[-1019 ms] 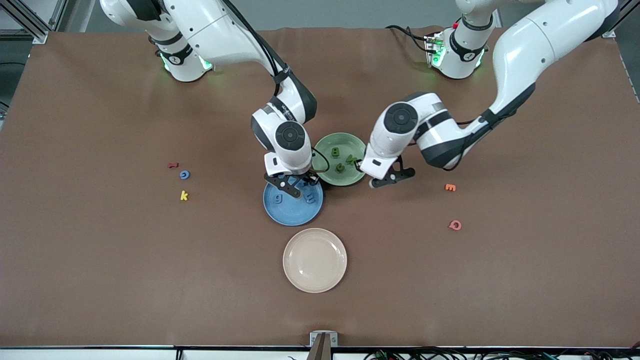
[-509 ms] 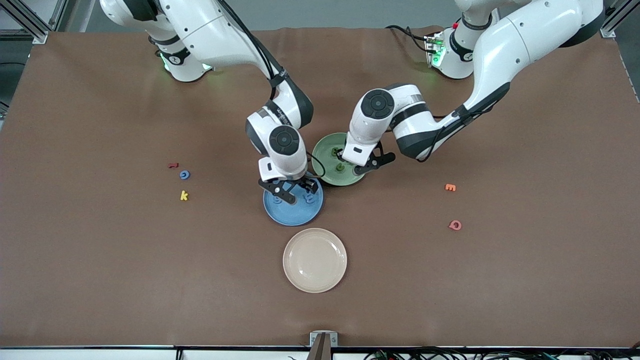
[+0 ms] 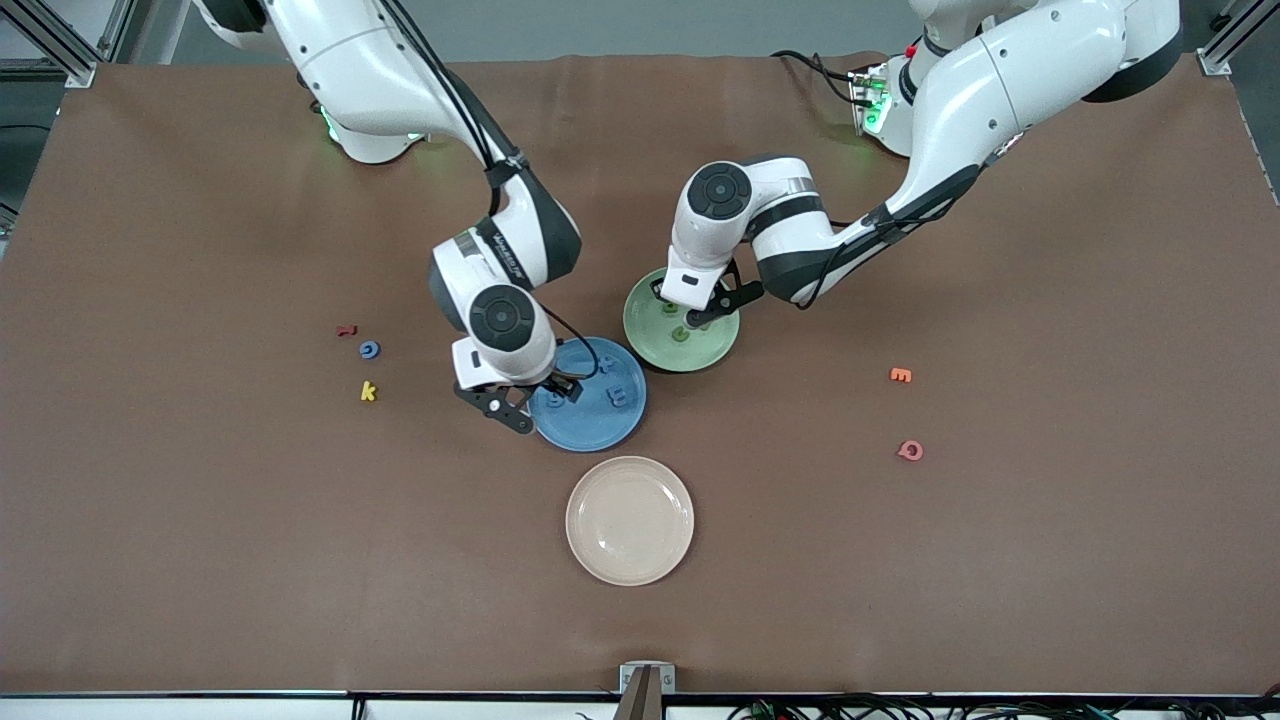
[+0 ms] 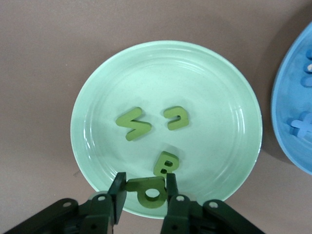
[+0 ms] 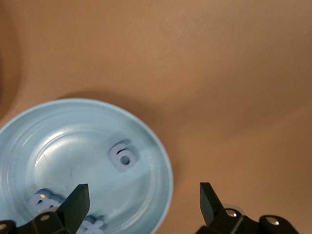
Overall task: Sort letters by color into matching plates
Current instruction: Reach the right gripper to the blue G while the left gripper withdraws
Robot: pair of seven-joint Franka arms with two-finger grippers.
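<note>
Toward the right arm's end of the table: a small red piece [image 3: 346, 329], just nearer the front camera a loose blue piece [image 3: 369, 349], nearer again a yellow k [image 3: 368, 391], all lying on the brown table [image 3: 200, 550] well apart from any plate.

Next, the right gripper [image 3: 530, 398] [image 5: 144, 200], low over the rim of the blue plate [image 3: 590, 432] [image 5: 163, 165] on the side toward the right arm's end. Fingers spread wide, nothing between them. In that plate, a blue 6 [image 5: 122, 156] and a blue plus sign [image 4: 301, 124] among the blue pieces; another blue piece [image 3: 620, 397] close to the edge toward the left arm's end.

Nearer the front camera than the blue plate, a cream plate [image 3: 629, 520].

Beside the blue plate and farther from the camera, the pale green plate [image 3: 655, 335] [image 4: 97, 87], with a green zigzag piece [image 4: 133, 124], a green hooked piece [image 4: 176, 117] and a green B [image 4: 165, 163] lying in it. Above its rim, the left gripper [image 3: 693, 313] [image 4: 145, 189], fingers closed against both sides of a green P-shaped piece [image 4: 148, 192].

Toward the left arm's end: an orange E [image 3: 900, 375] and, nearer the camera, a red Q [image 3: 909, 450].
</note>
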